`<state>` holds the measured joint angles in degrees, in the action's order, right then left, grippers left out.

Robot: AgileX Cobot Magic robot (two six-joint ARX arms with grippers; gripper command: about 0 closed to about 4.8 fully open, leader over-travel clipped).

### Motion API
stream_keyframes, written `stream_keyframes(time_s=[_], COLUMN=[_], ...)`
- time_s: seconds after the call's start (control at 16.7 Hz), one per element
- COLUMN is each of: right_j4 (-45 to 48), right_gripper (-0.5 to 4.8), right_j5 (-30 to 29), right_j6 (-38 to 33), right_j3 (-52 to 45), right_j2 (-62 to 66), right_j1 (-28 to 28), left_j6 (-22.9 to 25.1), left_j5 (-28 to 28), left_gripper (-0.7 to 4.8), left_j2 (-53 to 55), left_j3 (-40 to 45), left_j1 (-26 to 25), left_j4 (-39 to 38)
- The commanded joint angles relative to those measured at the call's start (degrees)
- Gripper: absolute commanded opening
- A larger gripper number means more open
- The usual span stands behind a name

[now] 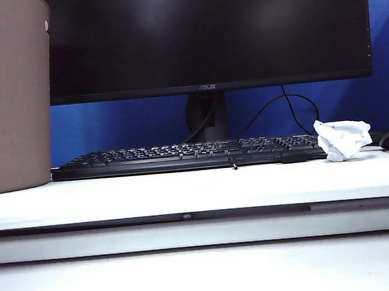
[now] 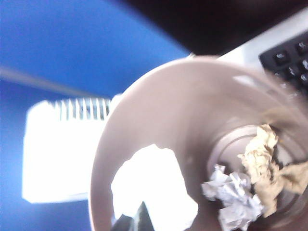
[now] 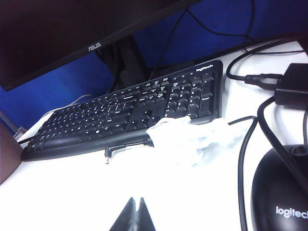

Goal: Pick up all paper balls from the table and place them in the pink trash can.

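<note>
Above the open mouth of the tall dull pink plastic trash can (image 2: 144, 144), the left gripper (image 2: 137, 220) hangs with its dark jaws pressed together on a bright white crumpled paper ball (image 2: 154, 190). Deeper inside the can, beyond the jaws, lie a tan crumpled paper wad (image 2: 264, 163) and a white crumpled wad (image 2: 233, 195). The right gripper (image 3: 134, 211) shows narrow, closed, empty jaws over the white table (image 3: 72, 192); ahead of them one white paper ball (image 3: 187, 139) rests against the black keyboard (image 3: 120, 110), beside a black mouse (image 3: 281, 192).
</note>
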<state>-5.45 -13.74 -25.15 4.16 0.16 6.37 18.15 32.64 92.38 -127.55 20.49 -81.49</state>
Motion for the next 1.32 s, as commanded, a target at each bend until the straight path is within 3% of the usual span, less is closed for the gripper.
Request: stream_keyframes(time_s=[0.06, 0.12, 0.24, 0.3, 0.36, 0.42, 0.6, 0.72, 0.78, 0.9, 0.96, 1.14, 1.32], right_j4=[0.98, 0.98, 0.98, 0.98, 0.98, 0.98, 0.96, 0.96, 0.98, 0.98, 1.07, 1.46, 1.40], right_gripper=[-0.05, -0.05, -0.05, -0.05, -0.05, -0.05, -0.05, -0.05, -0.05, -0.05, -0.05, -0.05, -0.05], right_j5=[-0.39, -0.28, -0.37, -0.39, -0.33, -0.42, -1.57, -1.79, -1.81, -1.84, -1.77, -1.25, -1.25], right_j6=[0.11, 0.11, 0.11, 0.09, 0.11, 0.09, 0.11, 0.07, 0.09, 0.09, 0.07, 0.07, 0.07], right_j3=[0.33, 0.33, 0.33, 0.33, 0.33, 0.33, 0.33, 0.33, 0.33, 0.33, 0.35, 0.35, 0.35], right_j2=[-0.09, -0.09, -0.09, -0.09, -0.09, -0.09, -0.09, -0.09, -0.09, -0.09, -0.09, -0.09, -0.09], right_j1=[0.04, 0.02, -0.04, 0.02, 0.00, 0.00, 0.02, 0.04, 0.02, 0.02, -0.04, -0.04, -0.04], left_j6=[-2.03, -2.08, -2.58, -3.58, -3.80, -4.26, -2.10, 4.46, 5.57, 7.63, 8.37, 10.23, 10.36], left_j5=[-2.64, -2.67, -3.15, -6.62, -20.09, -31.93, -34.23, -34.49, -35.45, -43.98, -45.92, -51.95, -52.50], left_gripper=[2.40, 2.80, 2.93, 2.93, 2.92, 2.92, 2.92, 2.92, 3.00, 4.58, 4.79, 4.79, 4.79], left_j2=[-0.04, -0.04, -0.02, -0.02, 0.02, 0.90, 5.33, 12.37, 15.74, 22.56, 28.33, 34.05, 36.72], left_j3=[-0.09, -0.09, -0.09, -0.09, -0.09, -0.09, -0.07, -0.09, -0.09, -0.09, -0.09, -0.09, -0.07], left_j1=[-0.35, -0.35, -0.33, -0.31, 0.20, 4.07, 15.98, 23.54, 25.14, 26.40, 26.45, 26.43, 26.93], left_j4=[-0.33, -0.31, 0.15, 1.68, 4.13, 7.74, 16.85, 23.63, 25.16, 25.29, 25.24, 28.35, 33.07])
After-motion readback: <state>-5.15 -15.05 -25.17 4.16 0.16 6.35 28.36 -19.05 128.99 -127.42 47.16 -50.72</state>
